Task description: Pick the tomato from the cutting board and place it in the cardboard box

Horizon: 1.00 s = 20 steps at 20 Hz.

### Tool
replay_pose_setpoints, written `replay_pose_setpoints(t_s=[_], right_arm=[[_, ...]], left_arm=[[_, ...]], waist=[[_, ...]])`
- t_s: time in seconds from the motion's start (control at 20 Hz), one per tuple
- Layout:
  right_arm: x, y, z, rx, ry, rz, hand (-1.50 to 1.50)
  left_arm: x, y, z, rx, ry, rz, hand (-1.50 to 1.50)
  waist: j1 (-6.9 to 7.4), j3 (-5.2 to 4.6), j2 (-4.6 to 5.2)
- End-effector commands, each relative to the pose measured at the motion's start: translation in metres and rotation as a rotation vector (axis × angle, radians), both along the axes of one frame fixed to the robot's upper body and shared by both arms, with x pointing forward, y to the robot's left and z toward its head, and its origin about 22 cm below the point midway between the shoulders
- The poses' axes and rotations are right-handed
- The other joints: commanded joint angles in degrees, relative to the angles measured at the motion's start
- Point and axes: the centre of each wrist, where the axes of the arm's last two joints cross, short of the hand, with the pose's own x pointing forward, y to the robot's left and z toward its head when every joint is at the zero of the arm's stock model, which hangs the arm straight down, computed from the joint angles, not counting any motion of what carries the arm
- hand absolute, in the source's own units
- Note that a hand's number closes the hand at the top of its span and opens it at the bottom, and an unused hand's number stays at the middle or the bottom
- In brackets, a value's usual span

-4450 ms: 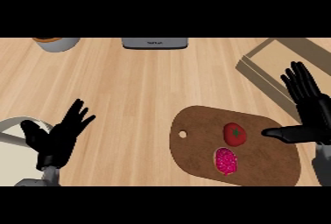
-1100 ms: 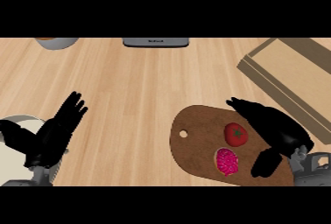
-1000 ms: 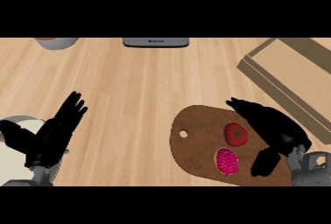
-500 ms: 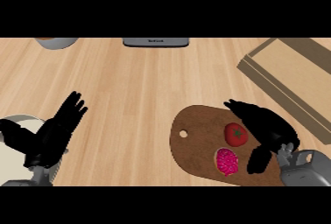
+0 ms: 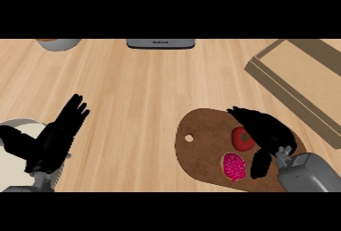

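- Light wooden counter (image 5: 146, 90) fills the view, its grain running up and down the view.
- At the upper right lies the cardboard box (image 5: 300, 76), set at a slant, its far end cut off by the view's edge; it is well apart from the tomato.
- Below the box, the dark brown cutting board (image 5: 206, 153) sits at the lower right of the counter, with a small pale hole near its left edge.
- The right hand (image 5: 266, 131) hangs over the right half of the board on its grey forearm (image 5: 310, 173). Its fingers arch towards the upper left and its thumb points down towards the lower edge, apart from them. The hand is spread, not closed round anything, and its dark edge meets the tomato's right side.
- The left hand (image 5: 57, 135) shows at the lower left, fingers straight and close together, pointing up the counter and holding nothing.
- A pale round plate (image 5: 13, 167) lies partly under the left hand at the view's left edge.
- A flat grey device (image 5: 161, 43) sits at the top edge, centre.
- A grey bowl (image 5: 58, 43) shows at the top left, cut off by the edge.
- The tomato (image 5: 241, 139), red with a green stem spot, rests on the cutting board, just left of the right hand's palm.
- A speckled pink-red piece (image 5: 233, 167) lies on the board just below the tomato, beside the thumb.
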Motion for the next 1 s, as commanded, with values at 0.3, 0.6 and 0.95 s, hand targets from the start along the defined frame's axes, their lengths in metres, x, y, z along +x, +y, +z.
replay_pose_setpoints(t_s=[0.3, 0.6, 0.95], right_arm=[[0.012, -0.014, -0.029, -0.04, 0.01, -0.002, -1.5], [0.004, -0.003, -0.037, 0.007, -0.01, -0.004, 1.5], [0.006, 0.001, -0.035, 0.04, -0.091, 0.084, 1.5]], left_arm=[[0.009, 0.035, 0.037, 0.066, -0.056, 0.069, 0.0], [0.011, 0.044, 0.036, 0.078, -0.066, 0.085, 0.0], [-0.004, 0.029, 0.037, 0.071, -0.045, 0.084, 0.0]], waist=[[0.57, 0.52, -0.28], [0.32, 0.51, -0.3], [0.54, 0.52, -0.46]])
